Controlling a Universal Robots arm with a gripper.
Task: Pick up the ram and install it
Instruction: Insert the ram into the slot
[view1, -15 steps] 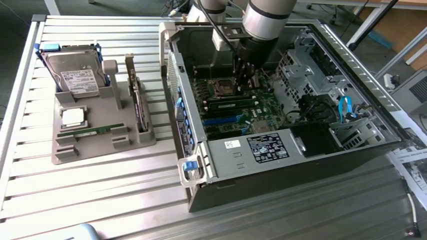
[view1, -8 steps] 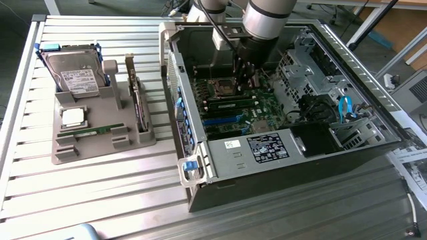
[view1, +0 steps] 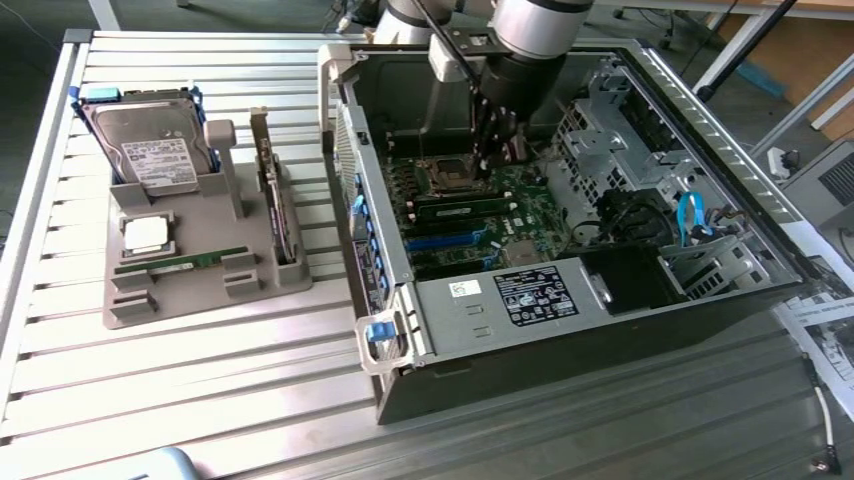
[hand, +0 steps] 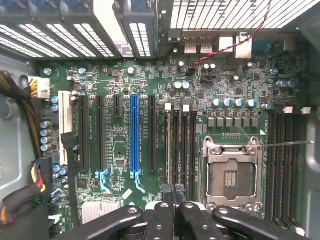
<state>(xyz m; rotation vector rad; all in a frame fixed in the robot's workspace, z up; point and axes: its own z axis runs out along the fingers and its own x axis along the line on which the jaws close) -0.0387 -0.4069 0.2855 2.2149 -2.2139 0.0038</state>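
Note:
The ram (view1: 180, 264), a thin green stick, lies flat on the grey holder (view1: 200, 290) at the exterior view's left, on the metal table. My gripper (view1: 494, 157) hangs far from it, inside the open computer case (view1: 441, 330), just above the motherboard (view1: 481, 215) near the processor socket (view1: 447, 175). Its black fingers are pressed together with nothing between them. In the wrist view the gripper (hand: 173, 192) hovers over the foot of a bank of black memory slots (hand: 179, 145), beside the open socket (hand: 232, 172).
The holder also carries a hard drive (view1: 154, 145), a square silver processor chip (view1: 144, 235) and an upright dark expansion card (view1: 274, 200). Case walls, drive cages (view1: 607, 130) and cables (view1: 687, 220) ring the motherboard. A blue slot (hand: 133, 135) runs beside the memory slots.

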